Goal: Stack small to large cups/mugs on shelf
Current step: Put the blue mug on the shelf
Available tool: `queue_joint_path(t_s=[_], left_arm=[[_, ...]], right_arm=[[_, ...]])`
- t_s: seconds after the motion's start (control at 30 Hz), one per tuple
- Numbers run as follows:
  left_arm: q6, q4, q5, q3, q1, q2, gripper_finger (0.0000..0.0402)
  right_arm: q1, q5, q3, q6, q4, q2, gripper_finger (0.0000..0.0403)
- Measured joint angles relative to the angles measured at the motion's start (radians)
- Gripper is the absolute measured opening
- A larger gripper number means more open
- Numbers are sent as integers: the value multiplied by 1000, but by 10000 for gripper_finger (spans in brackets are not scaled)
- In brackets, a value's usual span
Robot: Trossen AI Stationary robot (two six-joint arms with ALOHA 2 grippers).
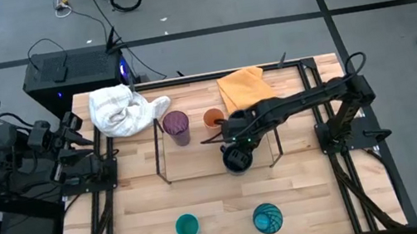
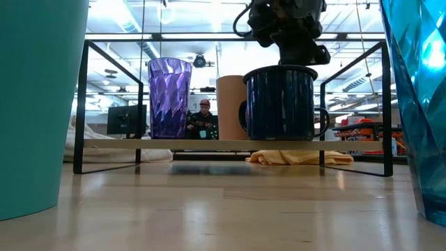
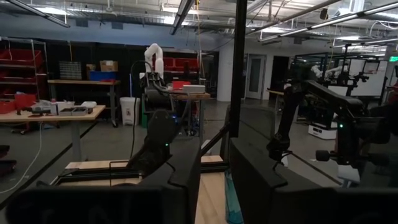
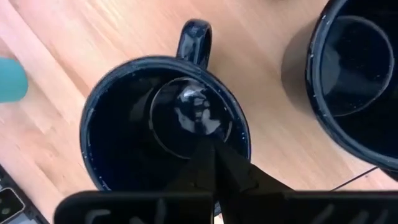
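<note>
A dark navy mug (image 4: 168, 124) stands upright on the black wire shelf (image 1: 161, 154), toward its right end; it also shows in the low view (image 2: 282, 104) and the high view (image 1: 236, 160). My right gripper (image 4: 214, 155) is shut, pointing down over the mug's mouth. A second navy mug (image 4: 354, 74) stands close beside it. The purple tumbler (image 1: 176, 126) and orange cup (image 1: 213, 118) stand on the shelf's far side. The small teal cup (image 1: 186, 226) and patterned teal-blue cup (image 1: 267, 218) stand on the table near its front edge. My left gripper (image 3: 214, 186) is open, parked at the table's left edge. My right gripper's shut fingers (image 4: 236, 180) come from above, pointing down over the mug's rim on the side opposite its handle (image 4: 194, 37). The fingers hide the rim there, so I cannot tell whether they touch it. The mug stands upright on the shelf.
A white cloth (image 1: 119, 110) lies at the table's far left and an orange cloth (image 1: 244, 88) behind the shelf. The shelf's upright end frames (image 2: 82, 104) stand on either side of the cups. A person (image 2: 203, 118) shows in the room beyond the table.
</note>
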Motion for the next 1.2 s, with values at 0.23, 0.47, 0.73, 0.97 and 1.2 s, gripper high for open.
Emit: queue_joint_path(t_s=[0.23, 0.47, 0.73, 0.97, 1.2], left_arm=[[0, 0, 0, 0, 0, 0, 92], [0, 1, 0, 0, 0, 0, 92], [0, 3, 0, 0, 0, 0, 94], [0, 3, 0, 0, 0, 0, 90], [0, 3, 0, 0, 0, 0, 95]], right_arm=[[2, -7, 0, -9, 1, 39, 7], [-8, 20, 0, 0, -10, 42, 7], [-8, 36, 0, 0, -45, 42, 7], [-14, 52, 0, 1, -52, 42, 7], [-28, 62, 0, 3, -59, 42, 7]])
